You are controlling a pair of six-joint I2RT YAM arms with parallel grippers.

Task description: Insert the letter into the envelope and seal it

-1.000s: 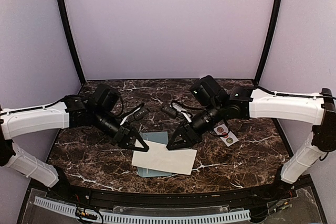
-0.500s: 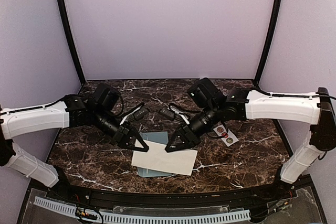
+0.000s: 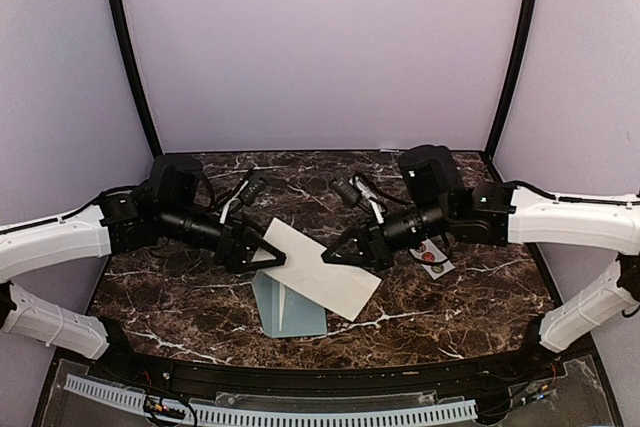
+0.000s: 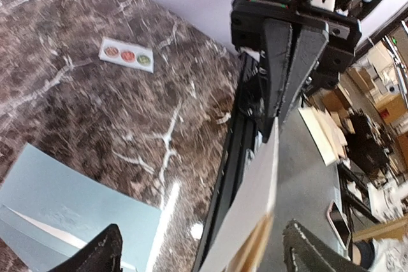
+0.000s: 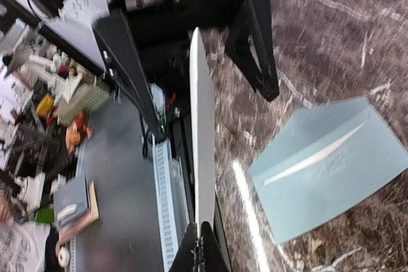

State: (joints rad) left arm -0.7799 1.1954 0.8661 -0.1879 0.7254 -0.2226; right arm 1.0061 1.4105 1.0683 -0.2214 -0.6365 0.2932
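right end effector (image 3: 329, 259) pinches the letter (image 3: 330, 282); left end effector (image 3: 274, 258) spread wide.

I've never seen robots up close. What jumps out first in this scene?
A white sheet of paper hangs above the dark marble table, pinched by the right arm's fingers, while the left arm's fingers stand open at its other end. Just beneath lies a pale blue envelope.
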